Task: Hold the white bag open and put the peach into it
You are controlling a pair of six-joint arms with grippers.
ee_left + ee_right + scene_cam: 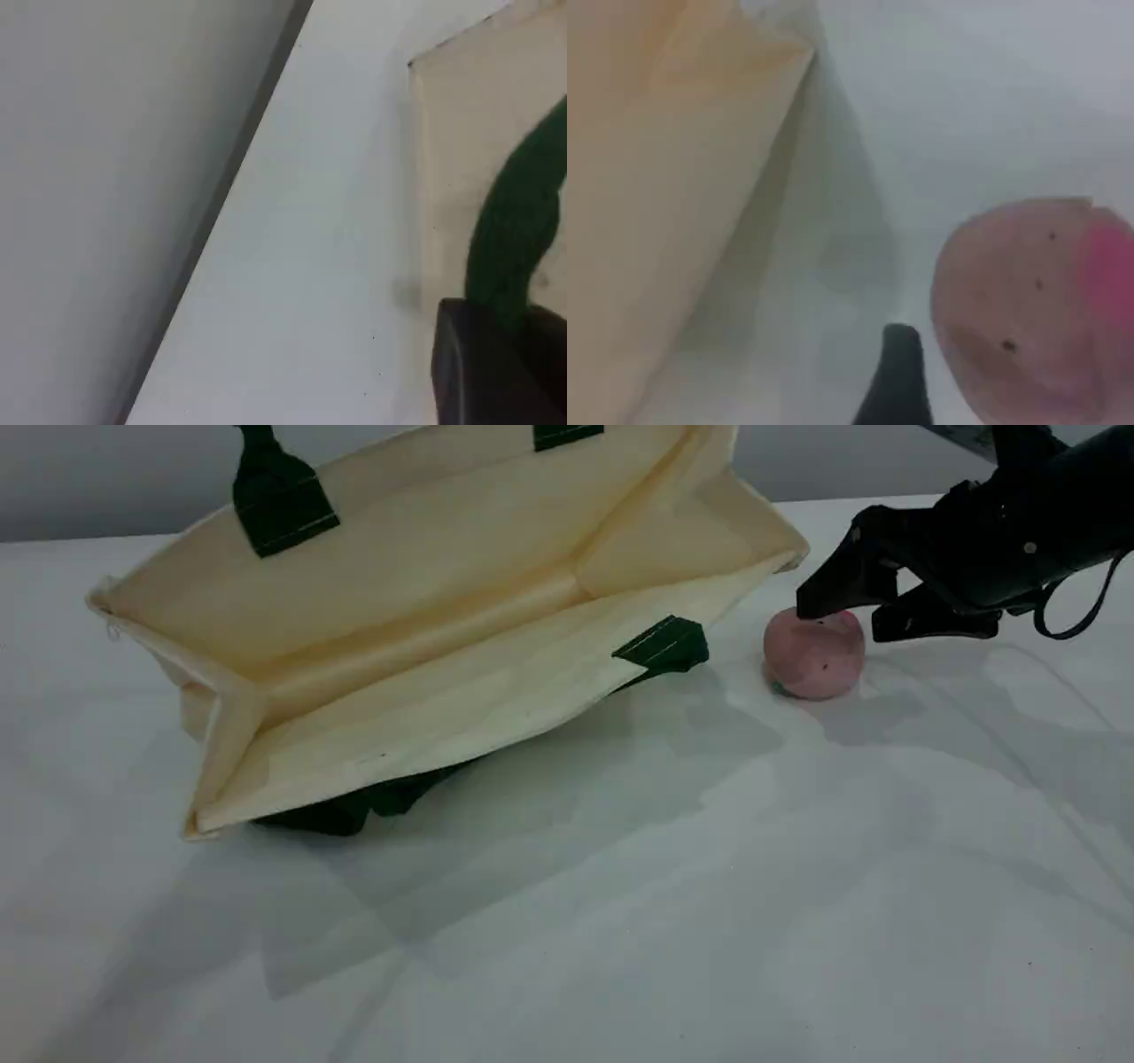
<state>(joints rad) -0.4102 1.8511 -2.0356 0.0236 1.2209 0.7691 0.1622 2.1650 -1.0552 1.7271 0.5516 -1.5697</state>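
White table [620,921] fills our view: toward its far edge the white bag [425,646] gapes, our clamped left gripper [496,372] pinching its green handle [514,230], while the peach [815,654] sits at the bag's right corner, under our wide-open, empty right gripper [846,615].

My right gripper [846,620] is matte black all over, with two wedge-shaped fingers tapering to blunt tips. Behind the jaws the housing bulks out, carrying a small pale screw head [1029,548], and a thin black cable [1074,622] loops beneath it. My left gripper's fingertip [492,372] shows as a dark, rounded block.
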